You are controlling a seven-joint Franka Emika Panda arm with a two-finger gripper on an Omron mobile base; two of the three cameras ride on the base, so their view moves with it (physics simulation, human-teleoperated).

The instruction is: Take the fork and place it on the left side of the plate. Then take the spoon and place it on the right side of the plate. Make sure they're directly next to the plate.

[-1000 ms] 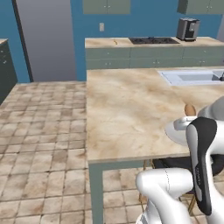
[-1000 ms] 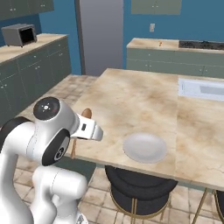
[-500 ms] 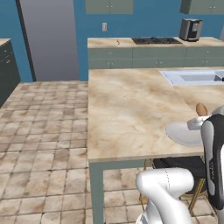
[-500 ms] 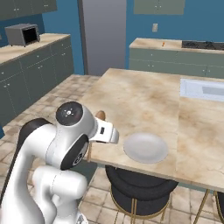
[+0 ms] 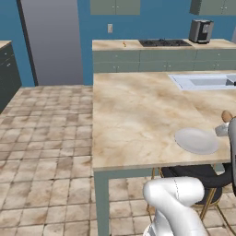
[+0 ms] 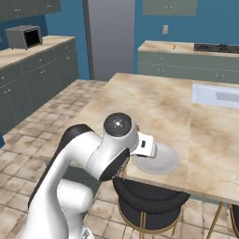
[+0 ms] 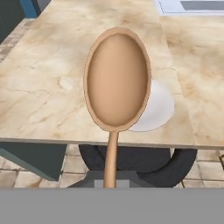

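holding the small brown wooden spoon (image 7: 117, 83) by its handle, the gripper is clamped shut; the flat round pale plate (image 7: 158, 109) lies just beyond its bowl, on the marbled counter (image 7: 52, 87).

- You have the plate (image 5: 197, 140) on the counter (image 5: 133, 115), near its front edge.
- The spoon (image 7: 116, 94) sits up off the counter, before the plate.
- The sink (image 5: 203, 82) lies behind the plate.

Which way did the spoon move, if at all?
Yes: rightward in the left base view, the spoon now beyond the plate's right rim.
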